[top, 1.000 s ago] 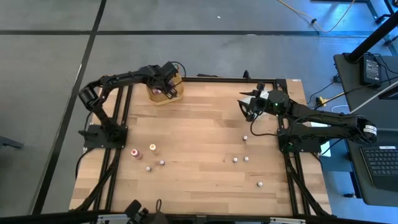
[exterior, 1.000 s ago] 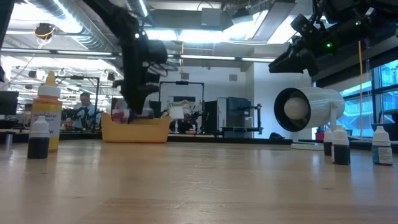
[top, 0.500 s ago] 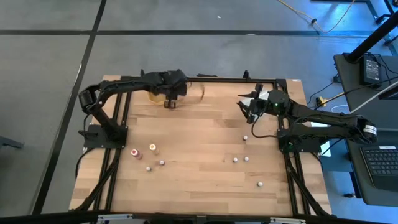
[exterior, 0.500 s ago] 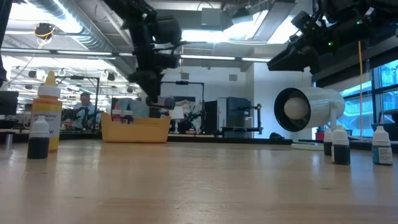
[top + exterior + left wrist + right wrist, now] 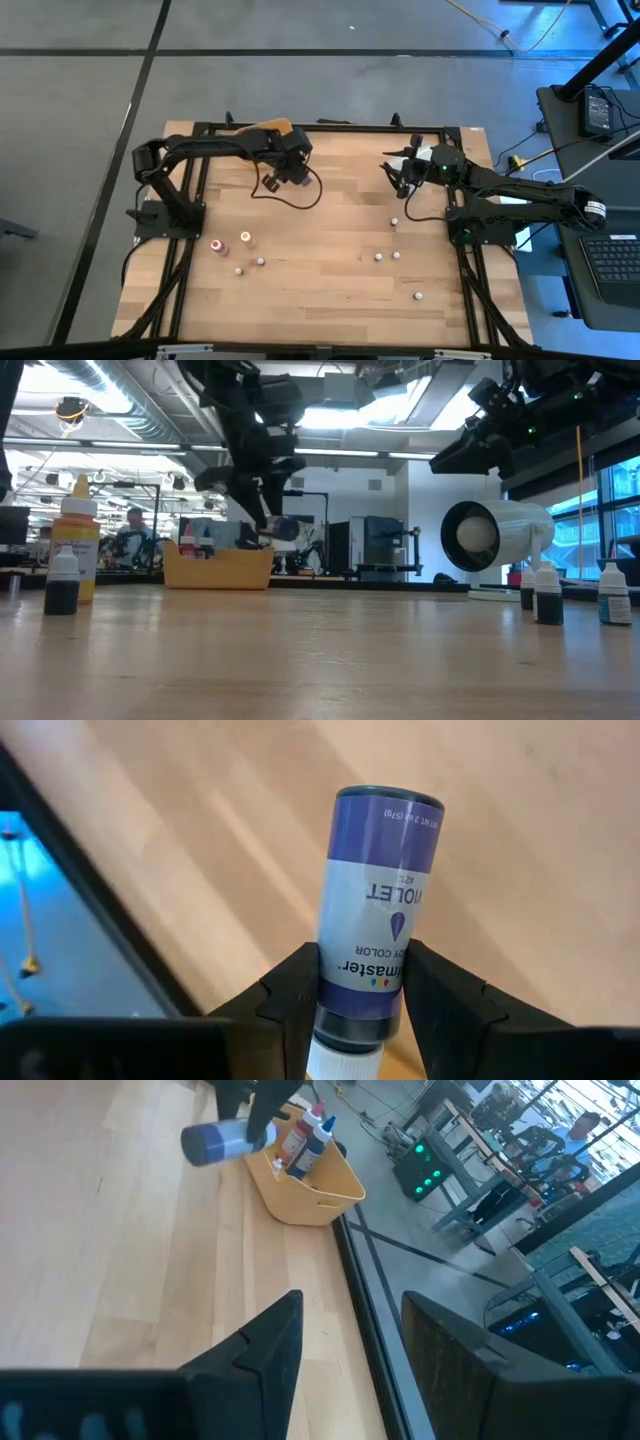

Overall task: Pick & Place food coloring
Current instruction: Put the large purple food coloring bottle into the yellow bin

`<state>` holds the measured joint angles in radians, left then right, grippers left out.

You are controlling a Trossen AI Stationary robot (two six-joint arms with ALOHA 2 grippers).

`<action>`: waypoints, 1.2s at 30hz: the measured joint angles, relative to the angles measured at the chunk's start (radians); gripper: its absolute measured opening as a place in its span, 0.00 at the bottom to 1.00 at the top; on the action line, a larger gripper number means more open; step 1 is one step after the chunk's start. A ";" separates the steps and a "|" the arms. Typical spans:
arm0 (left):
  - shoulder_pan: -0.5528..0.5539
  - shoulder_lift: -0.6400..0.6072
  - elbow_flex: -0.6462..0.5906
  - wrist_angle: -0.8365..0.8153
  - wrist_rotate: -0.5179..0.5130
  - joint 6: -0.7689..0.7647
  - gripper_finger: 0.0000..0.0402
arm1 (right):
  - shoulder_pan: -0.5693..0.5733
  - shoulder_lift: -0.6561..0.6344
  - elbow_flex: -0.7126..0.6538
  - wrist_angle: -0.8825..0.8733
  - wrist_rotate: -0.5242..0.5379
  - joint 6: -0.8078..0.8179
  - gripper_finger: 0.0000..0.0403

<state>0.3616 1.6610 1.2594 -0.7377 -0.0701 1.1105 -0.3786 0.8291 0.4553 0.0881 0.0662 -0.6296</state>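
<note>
The food coloring is a set of tiny bottles. One violet bottle (image 5: 385,890) is in my left gripper (image 5: 362,985), which is shut on it above the table, just right of the yellow-orange tray (image 5: 265,128) at the far left. The right wrist view shows the same bottle (image 5: 215,1140) in the air beside the tray (image 5: 315,1185), where other bottles stand. Several more bottles (image 5: 245,239) stand loose on the wood. My right gripper (image 5: 350,1370) waits open and holds nothing at the far right (image 5: 397,168). My left gripper pinches the violet bottle between its two fingers on the lower body, close to the white cap (image 5: 345,1060). The bottle lies along the fingers and its flat base (image 5: 390,798) sticks out past the fingertips. It is lifted clear of the table and the tray.
Loose bottles stand at the near left (image 5: 215,245) and the middle right (image 5: 395,221), (image 5: 417,296). A large white cylinder (image 5: 490,535) lies at the far right under the right arm. In the low view a yellow bottle (image 5: 78,535) stands at the left.
My left gripper has come away from the tray, moving toward the table's right and a little toward the near edge with the violet bottle. Its wrist has rolled about a quarter turn. The bottle now hangs clear over bare wood. The right arm has kept still.
</note>
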 joint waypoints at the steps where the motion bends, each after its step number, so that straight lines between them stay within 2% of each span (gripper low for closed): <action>1: -0.004 0.009 0.000 0.008 0.011 -0.005 0.33 | 0.000 0.000 0.000 0.000 0.000 0.000 0.43; 4: -0.019 0.049 0.000 0.034 0.048 0.003 0.33 | 0.000 0.000 0.000 0.000 0.000 0.000 0.43; 21: -0.041 0.241 0.000 0.117 0.046 0.003 0.33 | 0.000 0.000 0.000 -0.001 0.000 0.000 0.43; 27: -0.041 0.256 0.001 0.132 0.036 -0.002 0.36 | 0.000 0.000 0.000 -0.002 0.000 0.000 0.43; 36: -0.041 0.254 0.000 0.189 0.035 -0.095 0.38 | 0.000 0.000 0.000 -0.002 0.001 -0.001 0.43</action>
<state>0.3210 1.9148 1.2591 -0.5492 -0.0353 1.0151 -0.3786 0.8292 0.4553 0.0860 0.0669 -0.6304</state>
